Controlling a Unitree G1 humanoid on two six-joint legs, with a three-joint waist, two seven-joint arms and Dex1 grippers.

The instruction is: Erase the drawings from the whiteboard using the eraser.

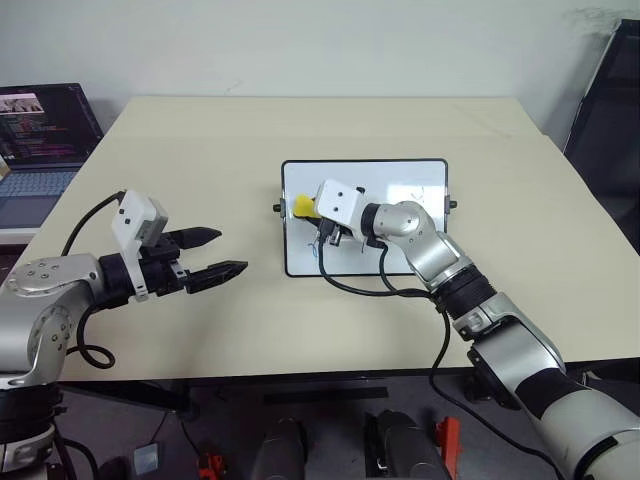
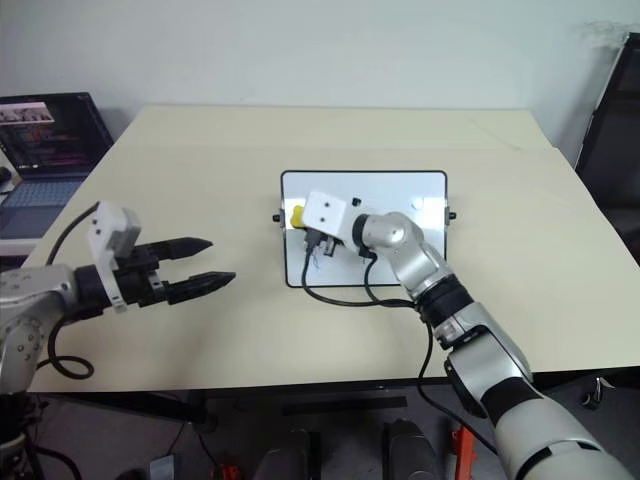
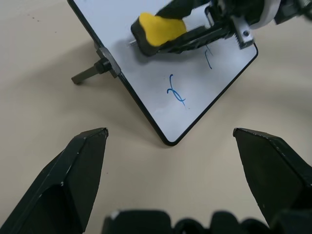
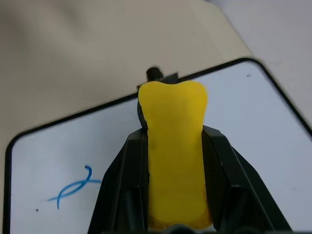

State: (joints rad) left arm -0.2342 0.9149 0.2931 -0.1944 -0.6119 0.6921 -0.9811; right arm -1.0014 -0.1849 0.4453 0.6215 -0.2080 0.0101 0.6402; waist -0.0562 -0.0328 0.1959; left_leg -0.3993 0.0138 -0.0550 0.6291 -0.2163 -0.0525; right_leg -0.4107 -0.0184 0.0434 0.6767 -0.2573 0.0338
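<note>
Eraser (image 4: 174, 146): yellow block, pinched between the two black fingers of the right gripper (image 3: 195, 36); its dark underside is seen in the left wrist view. It is held over the left part of the whiteboard (image 1: 400, 175), close to the left side knob; contact with the surface cannot be told.

Whiteboard: propped at a tilt at the centre of the head views, on a beige table (image 1: 300, 130); black frame, rounded corners.

Drawings (image 3: 176, 91): blue looped squiggle near one corner of the board, with a second hook-like stroke beside the right gripper. The loop is shown plainly in both wrist views; in the head views the marks are barely made out under the right wrist.

Right arm: reached in from the lower right of the head views, forearm angled up and left, wrist over the board, cable trailing across the board's lower edge.

Left gripper (image 1: 207, 255): held above bare table at the left of the head views, well apart from the board, fingers spread and pointed toward it.

Laptop (image 1: 40, 130): upper left of the head views, screen lit.
</note>
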